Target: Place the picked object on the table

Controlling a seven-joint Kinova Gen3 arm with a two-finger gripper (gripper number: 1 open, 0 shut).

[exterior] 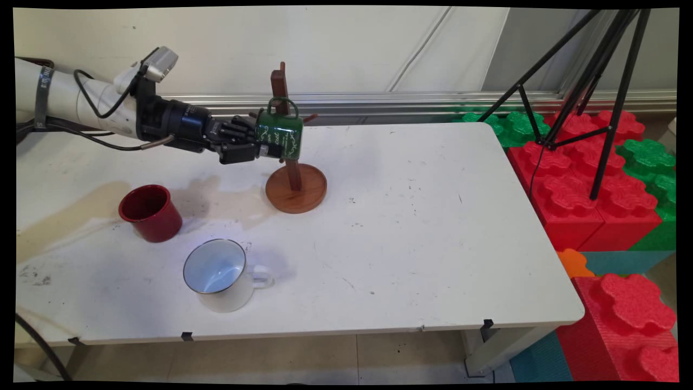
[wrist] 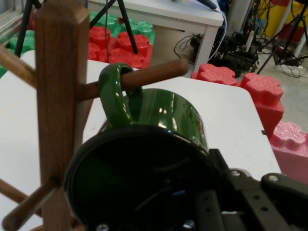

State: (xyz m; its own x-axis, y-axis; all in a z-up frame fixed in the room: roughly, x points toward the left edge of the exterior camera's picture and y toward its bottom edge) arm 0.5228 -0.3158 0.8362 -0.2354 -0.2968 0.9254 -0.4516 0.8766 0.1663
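- Claw [exterior: 262, 145] gripped the green mug [exterior: 280, 135] by its rim.
- Mug's handle [wrist: 114, 91] sat looped over a peg [wrist: 144, 77] on the rack [exterior: 295, 187].
- Red mug [exterior: 151, 212] and white mug [exterior: 219, 274] stood at the rack's 8 o'clock.

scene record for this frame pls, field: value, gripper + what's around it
gripper: gripper reaches in from the left, shut on the rim of the green mug
green mug: tipped on its side, its handle looped over a peg of the wooden mug tree
mug tree: upright on a round base, far side of the white table
red cup: red cup upright, left of the tree's base
white mug: white mug near the front edge, handle to picture right
beyond table: black tripod over red and green foam blocks
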